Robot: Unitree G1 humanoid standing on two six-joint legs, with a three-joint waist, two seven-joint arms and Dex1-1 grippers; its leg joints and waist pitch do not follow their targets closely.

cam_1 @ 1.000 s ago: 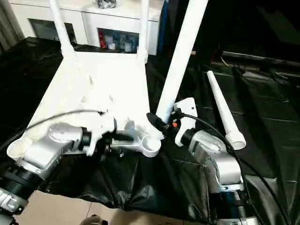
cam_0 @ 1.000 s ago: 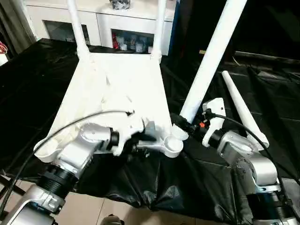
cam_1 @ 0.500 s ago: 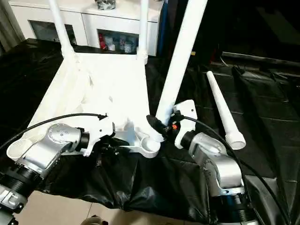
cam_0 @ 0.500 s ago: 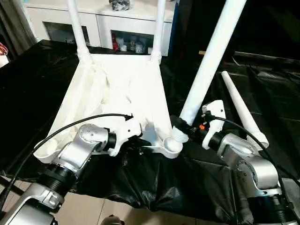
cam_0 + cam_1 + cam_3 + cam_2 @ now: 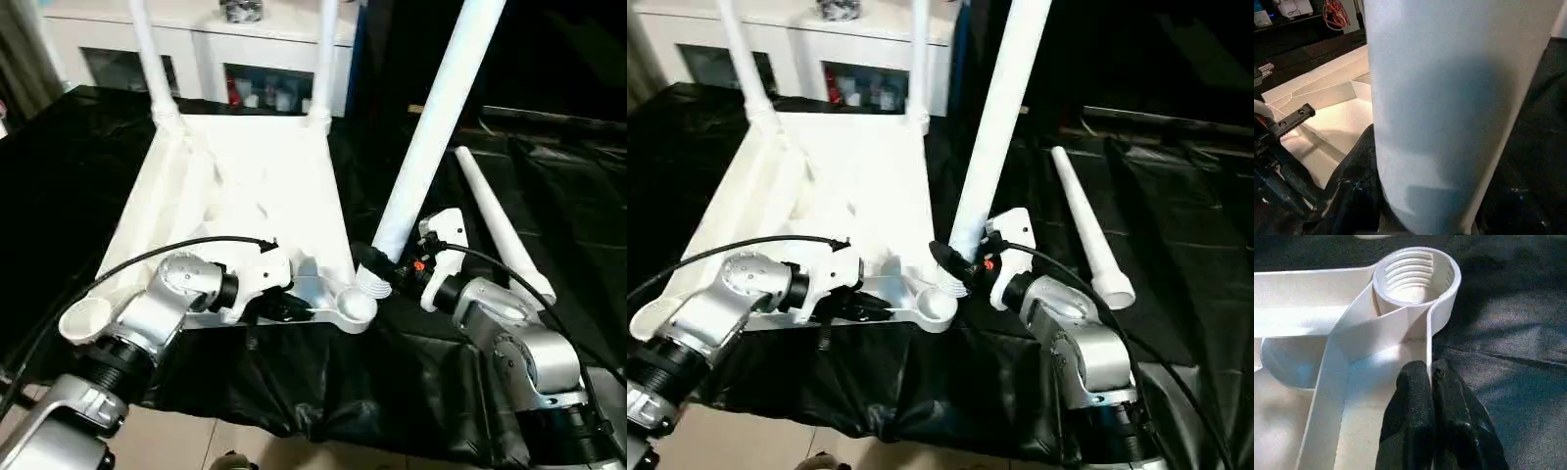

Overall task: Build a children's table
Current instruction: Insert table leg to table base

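Lying upside down on the black-covered work table [image 5: 88, 176], the children's table top [image 5: 255, 186] has 2 legs already standing in its far corner sockets: far-left leg [image 5: 147, 49] and far-right leg [image 5: 323, 49]. So approx. half done, judging by that.

3rd leg [image 5: 431, 127] is held by the right gripper [image 5: 392, 272], fingers wrapped round its lower end; its threaded tip sits just above/beside the near-right socket [image 5: 355, 305], not yet in. Leg is tilted, so it prob. needs straightening before it'll thread.

Left gripper [image 5: 1431, 377] has its fingers [image 5: 1410, 396] pressed together, pinching the thin rim wall of the top just beside that socket [image 5: 1415, 276] — steadying it, I'd say.

Left to do: seat + twist leg 3, then leg 4 [image 5: 495, 220], which lies loose on the cloth to the right, well apart from the top. Near-left socket [image 5: 83, 318] is empty.

Around: white cabinet [image 5: 196, 39] w/ small items behind the table. Left arm's cable [image 5: 147, 264] drapes across the top; could snag. Right forearm [image 5: 509, 333] sits near leg 4.
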